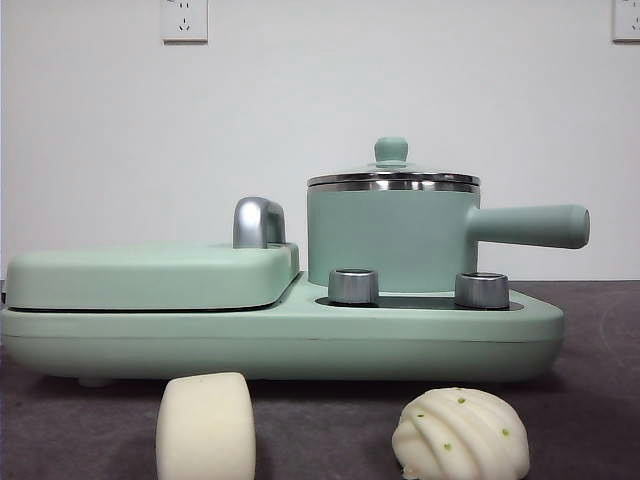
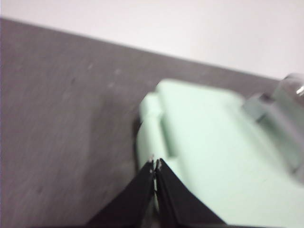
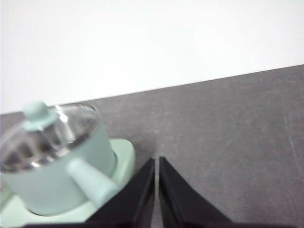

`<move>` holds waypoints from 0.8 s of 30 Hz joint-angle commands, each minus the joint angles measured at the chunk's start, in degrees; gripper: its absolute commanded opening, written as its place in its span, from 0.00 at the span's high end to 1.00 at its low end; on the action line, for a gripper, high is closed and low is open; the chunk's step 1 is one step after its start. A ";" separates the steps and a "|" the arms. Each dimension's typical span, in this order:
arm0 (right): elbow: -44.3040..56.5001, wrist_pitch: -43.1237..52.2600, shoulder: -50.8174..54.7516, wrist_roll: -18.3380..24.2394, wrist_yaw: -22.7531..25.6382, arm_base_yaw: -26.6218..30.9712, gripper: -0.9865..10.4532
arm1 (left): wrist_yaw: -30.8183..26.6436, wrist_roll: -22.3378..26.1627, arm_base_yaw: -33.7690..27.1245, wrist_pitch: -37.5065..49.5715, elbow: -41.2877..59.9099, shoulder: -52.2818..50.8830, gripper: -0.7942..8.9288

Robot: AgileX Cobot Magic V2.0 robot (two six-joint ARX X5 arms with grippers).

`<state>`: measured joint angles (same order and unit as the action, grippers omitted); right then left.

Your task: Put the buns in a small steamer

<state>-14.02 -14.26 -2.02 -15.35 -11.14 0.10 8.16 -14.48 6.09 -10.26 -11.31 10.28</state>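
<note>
Both my end effectors hover empty, jaws pressed together — the left short of the griddle lid, the right beside the steamer. The steamer sits lidded on the cooker; both buns — roll and ridged bun — lie on the desk before it.

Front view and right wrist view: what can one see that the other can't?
Only the front view shows the two buns, the plain roll and the ridged bun, plus the flat griddle lid and two knobs. Only the right wrist view shows the right gripper, jaws shut and empty, beside the base. Both show the small steamer, glass lid on, with its side handle.
</note>
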 commanded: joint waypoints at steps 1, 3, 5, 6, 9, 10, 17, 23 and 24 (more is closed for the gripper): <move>-5.40 -2.84 -2.60 -2.05 -2.29 -0.02 0.90 | 1.77 -0.42 0.90 0.46 -4.68 4.02 0.91; -9.97 -5.88 -5.09 -1.77 -4.94 -0.02 0.90 | 3.08 -0.37 1.57 -1.05 -8.92 7.82 0.91; -14.27 -8.96 -7.82 -0.87 -7.72 -0.02 0.90 | 4.39 -0.04 2.14 -3.65 -13.25 11.54 0.91; -16.63 -10.69 -9.40 -0.07 -9.51 -0.02 0.90 | 5.11 0.26 2.38 -5.27 -15.67 13.51 0.91; -22.77 -14.80 -13.79 2.64 -14.88 -0.02 0.90 | 8.55 2.99 2.95 -9.40 -22.38 18.99 0.91; -24.50 -16.02 -15.08 3.45 -16.31 -0.02 0.90 | 9.84 3.98 3.06 -10.60 -24.33 20.52 0.91; -35.28 -24.39 -24.37 11.15 -26.58 -0.02 0.90 | 20.28 8.33 4.02 -19.45 -37.07 30.64 0.91; -37.57 -25.49 -28.63 13.25 -34.77 -0.02 0.90 | 26.77 10.43 6.12 -21.84 -42.03 35.26 0.91; -37.57 -25.51 -28.92 13.25 -35.01 -0.02 0.90 | 26.86 10.43 6.47 -21.51 -42.16 35.47 0.91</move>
<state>-50.78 -40.10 -30.61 -3.29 -45.54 0.10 34.48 -5.30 12.32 -32.29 -52.31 45.39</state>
